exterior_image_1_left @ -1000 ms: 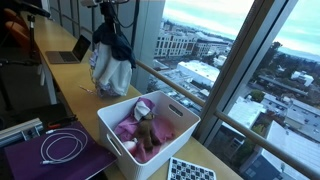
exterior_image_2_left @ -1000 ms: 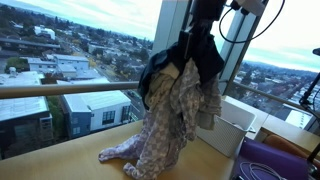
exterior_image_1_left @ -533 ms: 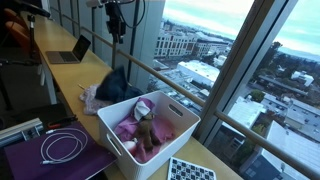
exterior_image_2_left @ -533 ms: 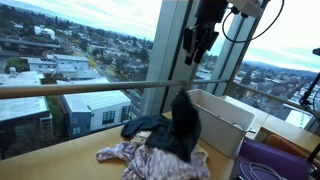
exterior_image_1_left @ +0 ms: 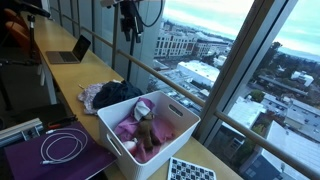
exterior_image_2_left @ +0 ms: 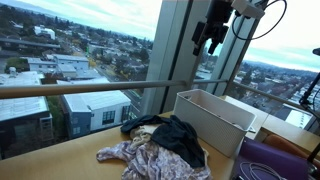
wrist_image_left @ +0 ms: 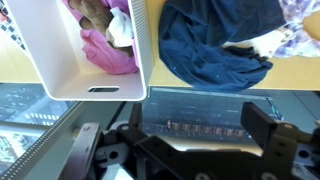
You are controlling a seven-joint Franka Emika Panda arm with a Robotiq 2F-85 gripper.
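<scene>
One arm only, reaching in from the top of frame, held high above the surface, wrist turned straight down, cables looped beside it. At its end one hand, well clear of everything below, hanging roughly over the heap of clothes and the nearest edge of the bin. Dark against the window in an exterior view. In the wrist view, spread as wide as can be, two fingers far apart, nothing between them, no hold on anything.

Along the surface, left to right:

Far left, at the far end, one laptop with its lid up.

Near left, one purple mat, and on it one white cable in a loose coil.

Further right, two loose garments in one heap, flat on the surface, well below the hand. Underneath, one patterned cloth in pink and white, spreading out to the left. On top, one dark blue garment, crumpled, covering part of the cloth, just beside the bin wall in the wrist view.

Right of the heap, one white bin, topless, with a slot handle in its end wall. Inside, pink clothes and one brown thing, too small to name.

Near right, at the frame's bottom edge, one checked pad in black and white.
</scene>
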